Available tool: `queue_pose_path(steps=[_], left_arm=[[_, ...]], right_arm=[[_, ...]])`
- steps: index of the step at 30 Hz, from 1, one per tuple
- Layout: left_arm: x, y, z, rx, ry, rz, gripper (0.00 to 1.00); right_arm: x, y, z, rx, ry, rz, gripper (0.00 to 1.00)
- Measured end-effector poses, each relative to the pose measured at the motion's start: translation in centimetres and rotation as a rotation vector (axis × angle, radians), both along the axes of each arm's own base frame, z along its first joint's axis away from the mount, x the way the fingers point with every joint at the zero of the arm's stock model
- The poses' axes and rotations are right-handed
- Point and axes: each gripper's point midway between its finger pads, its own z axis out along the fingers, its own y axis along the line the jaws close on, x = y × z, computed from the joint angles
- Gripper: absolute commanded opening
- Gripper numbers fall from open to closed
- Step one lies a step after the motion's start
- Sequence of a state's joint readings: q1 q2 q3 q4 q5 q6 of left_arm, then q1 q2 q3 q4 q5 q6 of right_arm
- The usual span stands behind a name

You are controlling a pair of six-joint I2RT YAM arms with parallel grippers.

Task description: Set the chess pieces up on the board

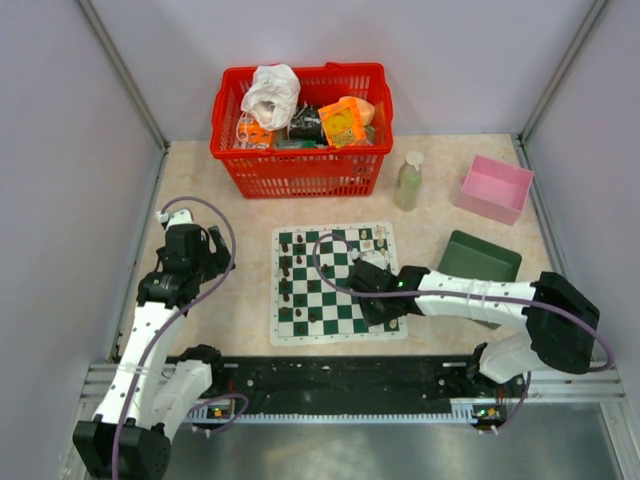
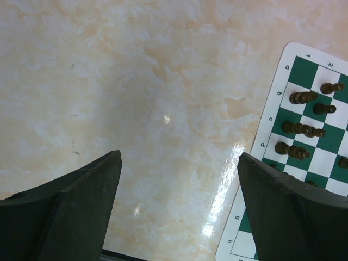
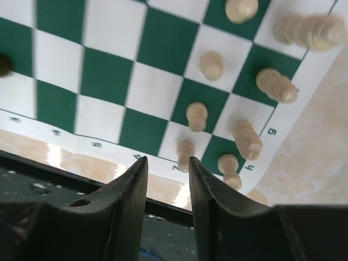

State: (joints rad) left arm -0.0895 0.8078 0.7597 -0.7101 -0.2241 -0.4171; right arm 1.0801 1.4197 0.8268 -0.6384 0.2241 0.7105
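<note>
The board lies flat in the middle of the table. Dark brown chess pieces stand along its left side and show in the left wrist view. Cream chess pieces stand near its right edge. My right gripper hovers over the board's near right corner. Its fingers are slightly apart and hold nothing. A cream pawn stands on the board just past the fingertips. My left gripper is wide open over bare table, left of the board.
A red basket full of items stands at the back. A pale bottle and a pink box are at the back right. A dark green box sits right of the board. A black rail runs along the near edge.
</note>
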Motion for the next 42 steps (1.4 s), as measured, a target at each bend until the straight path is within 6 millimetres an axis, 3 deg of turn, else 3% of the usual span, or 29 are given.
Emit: queue_pose_path(steps=[7,13,16,25,35,42], left_arm=[[0.0,0.0,0.0,0.001,0.000,0.000,0.93],[0.0,0.0,0.0,0.000,0.000,0.000,0.93],[0.0,0.0,0.0,0.001,0.000,0.000,0.93],[0.0,0.0,0.0,0.001,0.000,0.001,0.93],[0.0,0.0,0.0,0.000,0.000,0.001,0.93],[0.0,0.0,0.0,0.000,0.000,0.001,0.93]], right_arm=[[3.0,4.1,5.8,0.116,-0.119,0.044,0.41],[7.1,8.3,8.2,0.122,-0.211,0.076,0.41],[9.4,9.9,7.9,0.125,-0.221,0.070,0.41],[16.8,11.5,6.7,0.175,-0.201,-0.014,0.41],[18.6,11.9,3.3,0.134,-0.149,0.007,0.40],[19.6,12.7,2.8,0.122,-0.157,0.025,0.40]])
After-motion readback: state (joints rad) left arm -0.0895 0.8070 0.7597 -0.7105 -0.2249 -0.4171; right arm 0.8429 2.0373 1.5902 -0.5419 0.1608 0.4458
